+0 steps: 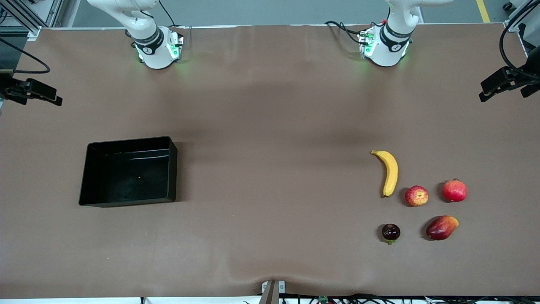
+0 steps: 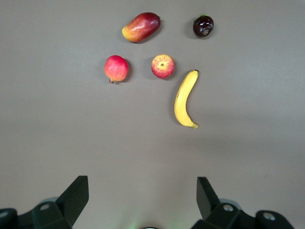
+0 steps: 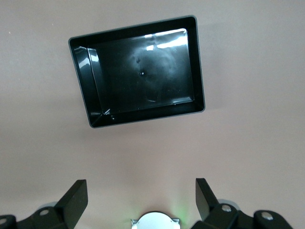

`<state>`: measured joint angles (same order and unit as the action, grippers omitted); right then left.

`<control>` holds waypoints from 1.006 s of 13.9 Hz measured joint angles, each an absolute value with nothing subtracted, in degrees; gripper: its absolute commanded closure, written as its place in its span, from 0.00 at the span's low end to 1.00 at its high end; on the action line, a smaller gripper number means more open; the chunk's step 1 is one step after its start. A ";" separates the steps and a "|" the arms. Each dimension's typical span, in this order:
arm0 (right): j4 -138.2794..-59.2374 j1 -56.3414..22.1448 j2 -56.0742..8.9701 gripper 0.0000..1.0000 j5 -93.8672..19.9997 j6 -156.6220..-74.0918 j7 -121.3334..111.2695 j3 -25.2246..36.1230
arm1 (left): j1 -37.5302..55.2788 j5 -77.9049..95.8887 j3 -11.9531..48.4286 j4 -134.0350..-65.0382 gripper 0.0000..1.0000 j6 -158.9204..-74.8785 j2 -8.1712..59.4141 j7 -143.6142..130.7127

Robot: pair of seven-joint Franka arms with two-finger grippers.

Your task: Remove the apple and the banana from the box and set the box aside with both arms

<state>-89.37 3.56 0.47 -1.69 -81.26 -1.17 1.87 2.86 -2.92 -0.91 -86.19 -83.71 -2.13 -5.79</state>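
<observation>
The left hand hangs over bare surface with fingers apart, holding nothing; the right hand likewise. The box sits toward the right arm's end. The banana and apple lie toward the left arm's end, beside a pomegranate, mango and a dark fruit.

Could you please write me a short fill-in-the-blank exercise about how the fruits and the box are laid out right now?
1. The black box holds ____ fruits.
2. Beside the banana, between it and the pomegranate, lies the ____.
3. The fruit nearest the front camera beside the mango is dark ____.
4. The fingers of the left hand and the right hand stand ____.

Missing words: no; apple; purple; open
</observation>
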 measured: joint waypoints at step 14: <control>-89.11 1.90 0.48 0.00 -1.69 -82.37 -0.64 1.77 | 2.96 -2.92 -0.84 -86.13 0.00 -83.58 -2.13 -5.79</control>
<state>-89.11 1.90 0.48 -1.69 -82.37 -0.64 1.77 2.96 -2.92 -0.84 -86.13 -83.58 -2.13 -5.79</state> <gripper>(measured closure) 0.000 0.000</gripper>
